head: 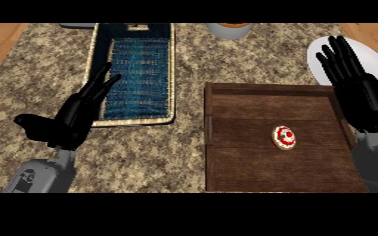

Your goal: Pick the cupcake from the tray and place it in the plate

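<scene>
Sitting alone in wooden tray: cupcake. Partly covering white plate: right hand, fingers straight. Left hand likewise released.

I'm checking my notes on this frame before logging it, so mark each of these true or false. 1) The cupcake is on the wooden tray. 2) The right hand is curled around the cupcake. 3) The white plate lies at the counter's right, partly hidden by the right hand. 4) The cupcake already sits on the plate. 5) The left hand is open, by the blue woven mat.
1) True: the cupcake sits on the wooden tray.
2) False: the right hand is open with straight fingers, apart from the cupcake.
3) True: the white plate shows beside that hand.
4) False: it is on the tray.
5) True: the left hand is open beside the blue woven mat.
</scene>
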Controlling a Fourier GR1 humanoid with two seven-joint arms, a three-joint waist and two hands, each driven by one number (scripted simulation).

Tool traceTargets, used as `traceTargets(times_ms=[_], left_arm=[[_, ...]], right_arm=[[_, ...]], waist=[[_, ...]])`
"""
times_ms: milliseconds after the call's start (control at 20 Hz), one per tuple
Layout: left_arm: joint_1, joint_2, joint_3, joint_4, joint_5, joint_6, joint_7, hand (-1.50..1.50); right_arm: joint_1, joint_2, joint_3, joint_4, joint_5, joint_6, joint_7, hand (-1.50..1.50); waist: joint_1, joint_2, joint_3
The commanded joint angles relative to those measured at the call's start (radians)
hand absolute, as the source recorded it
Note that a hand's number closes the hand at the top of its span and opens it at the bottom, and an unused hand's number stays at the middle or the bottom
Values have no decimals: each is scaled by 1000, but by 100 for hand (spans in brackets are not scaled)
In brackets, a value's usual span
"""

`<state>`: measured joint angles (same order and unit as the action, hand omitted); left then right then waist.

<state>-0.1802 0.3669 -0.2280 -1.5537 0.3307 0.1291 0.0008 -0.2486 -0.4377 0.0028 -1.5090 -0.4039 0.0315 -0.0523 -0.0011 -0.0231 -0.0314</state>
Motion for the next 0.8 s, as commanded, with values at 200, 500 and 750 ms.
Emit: traceTargets(times_ms=[200, 500, 750], left_arm=[[127, 179, 64, 69, -197, 79, -61, 0], [279, 185, 79, 99, -241, 123, -144, 0], [314, 155, 72, 53, -258, 135, -146, 0]], right_arm=[[-62, 139, -121, -70, -343, -23, 155, -150], [154, 189, -123, -274, -11, -360, -32, -150], [374, 301, -45, -599, 32, -452, -29, -150]], waist=[[23, 11, 33], [-19, 8, 30], [-19, 15, 31]])
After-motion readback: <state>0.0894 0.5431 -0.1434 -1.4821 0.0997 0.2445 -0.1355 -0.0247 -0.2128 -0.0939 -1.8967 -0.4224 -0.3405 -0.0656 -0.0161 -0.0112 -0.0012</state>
